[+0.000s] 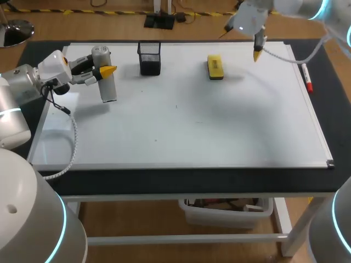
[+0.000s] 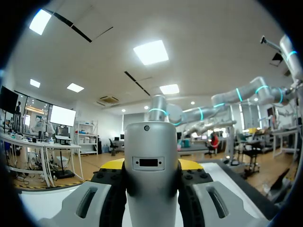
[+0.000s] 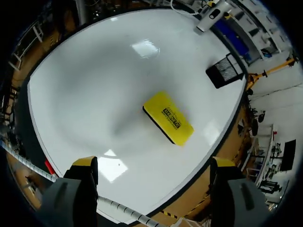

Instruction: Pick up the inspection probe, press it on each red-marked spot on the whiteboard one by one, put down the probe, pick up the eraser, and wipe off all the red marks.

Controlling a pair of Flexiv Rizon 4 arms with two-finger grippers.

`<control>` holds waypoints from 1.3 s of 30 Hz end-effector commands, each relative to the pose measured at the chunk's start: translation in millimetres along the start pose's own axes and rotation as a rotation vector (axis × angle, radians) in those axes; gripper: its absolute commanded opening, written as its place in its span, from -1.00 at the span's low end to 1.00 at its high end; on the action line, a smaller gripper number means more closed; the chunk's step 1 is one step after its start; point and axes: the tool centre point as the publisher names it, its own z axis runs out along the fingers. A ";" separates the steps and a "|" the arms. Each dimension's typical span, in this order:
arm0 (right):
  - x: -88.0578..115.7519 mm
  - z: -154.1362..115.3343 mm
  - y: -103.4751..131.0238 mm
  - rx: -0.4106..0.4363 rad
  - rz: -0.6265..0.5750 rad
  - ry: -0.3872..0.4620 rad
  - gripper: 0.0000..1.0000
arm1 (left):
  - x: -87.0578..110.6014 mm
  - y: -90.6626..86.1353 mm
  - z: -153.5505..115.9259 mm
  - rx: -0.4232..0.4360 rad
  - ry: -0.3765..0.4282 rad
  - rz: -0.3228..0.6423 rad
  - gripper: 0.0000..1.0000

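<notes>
the inspection probe [image 1: 105, 82] is gripped by the left end effector [image 1: 109, 70] — in the left wrist view its silver body is clamped between both fingers, with a yellow tip showing at either side. it is held tilted over the far left part of the whiteboard [image 1: 181, 126], near the black mesh holder [image 1: 149, 58]; whether its lower end touches the board cannot be told. no red marks can be made out on the board.

the right end effector [image 3: 154, 163] is held open, fingers spread wide, with nothing between them. the yellow eraser [image 1: 215, 67] lies flat on the far part of the board, below and a little ahead of that end effector. its long axis runs away from the robot — and is seen slanted across the line between the right fingers, so a turn of the wrist is judged necessary before it can be grasped across its narrow width. the right arm is by far the nearer to the eraser.
</notes>
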 end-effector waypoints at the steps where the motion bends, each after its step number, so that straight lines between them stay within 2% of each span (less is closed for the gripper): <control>1: 14.6 -24.0 -0.6 0.002 0.141 -0.115 1.00 | 0.3 0.3 0.2 0.003 0.000 0.002 -1.00; 9: 22.9 -51.8 -16.7 -0.035 0.312 -0.273 1.00 | 0.3 0.3 0.2 0.003 0.000 0.002 -1.00; 17: 23.4 -95.2 -34.6 -0.017 0.394 -0.406 1.00 | 0.3 0.3 0.2 0.003 0.000 0.002 -1.00; 20: 23.1 -108.4 -39.6 -0.014 0.402 -0.411 1.00 | 0.3 0.3 0.2 0.003 0.000 0.002 -1.00; 23: 22.3 -115.3 -43.7 -0.012 0.409 -0.378 1.00 | 0.3 0.3 0.2 0.003 0.000 0.002 -1.00; 39: 22.2 -116.2 -43.6 0.000 0.426 -0.389 1.00 | 0.3 0.3 0.2 0.003 0.000 0.002 -1.00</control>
